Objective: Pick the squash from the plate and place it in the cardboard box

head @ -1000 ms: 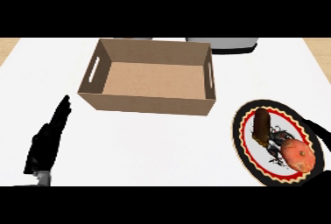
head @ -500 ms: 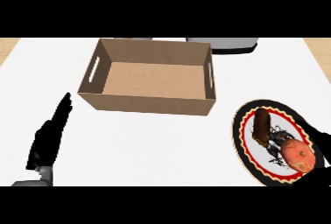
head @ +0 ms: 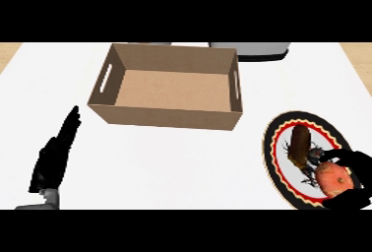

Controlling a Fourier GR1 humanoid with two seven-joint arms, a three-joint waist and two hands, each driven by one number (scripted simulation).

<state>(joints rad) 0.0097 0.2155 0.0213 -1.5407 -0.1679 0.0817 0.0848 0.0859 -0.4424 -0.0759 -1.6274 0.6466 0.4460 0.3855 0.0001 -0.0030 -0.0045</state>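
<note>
The right hand [head: 347, 173] comes in at the lower right corner of the head view and sits over the near part of the plate [head: 274, 147]. Its black fingers curl around the squash [head: 334, 179]: one part arches over the top of it from the far side, another shows under it at the near side, so the hand is closed on the squash. The squash is orange-red and rounded, and it lies inside the plate's near half, enclosed by the hand on two sides with its middle still showing between them. Whether it is lifted clear of the plate or resting on it cannot be told from this angle.

The plate is round with a black rim and a red and white scalloped band, and it stands on the white desk [head: 167, 157] to the right. A brown, elongated item [head: 299, 143] lies on the plate just beyond the hand, along with some dark markings near the middle.

The left hand [head: 55, 155] rests at the lower left of the view, fingers straight and pointing away from the robot, touching nothing, well apart from everything else.

The cardboard box [head: 169, 116] stands open-topped in the far middle of the desk, left of and beyond the plate, with slot handles in its side walls. A grey object [head: 251, 50] sits behind its far right corner.
</note>
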